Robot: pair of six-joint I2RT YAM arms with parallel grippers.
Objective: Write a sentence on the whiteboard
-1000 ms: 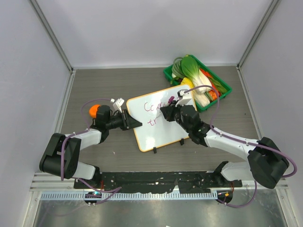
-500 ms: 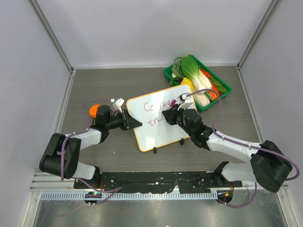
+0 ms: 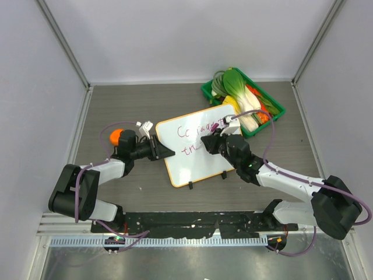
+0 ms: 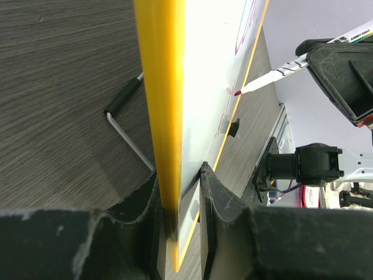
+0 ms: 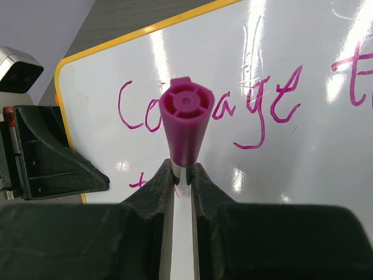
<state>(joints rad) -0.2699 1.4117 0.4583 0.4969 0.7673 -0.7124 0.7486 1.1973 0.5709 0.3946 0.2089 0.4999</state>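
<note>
The whiteboard (image 3: 187, 167) with its orange frame lies mid-table, two black clips on its near edge. My left gripper (image 3: 165, 153) is shut on its left rim; in the left wrist view the yellow edge (image 4: 160, 87) sits pinched between the jaws (image 4: 178, 175). My right gripper (image 3: 211, 142) is shut on a purple marker (image 5: 186, 125), whose tip (image 4: 238, 93) is just off the board. The sentence (image 5: 256, 108) reads "Courage t" on the top line, and a second line (image 3: 189, 150) begins under the gripper, partly hidden.
A green basket (image 3: 278, 108) of vegetables stands at the back right, touching the board's far corner. An orange ball (image 3: 116, 135) lies by the left arm, and a small white piece (image 3: 145, 125) is fixed on the arm. A bent metal rod with a black handle (image 4: 125, 131) rests under the board.
The right gripper with the marker has shifted slightly along the second line, and a few more strokes show there. The left gripper and the board have not moved.
</note>
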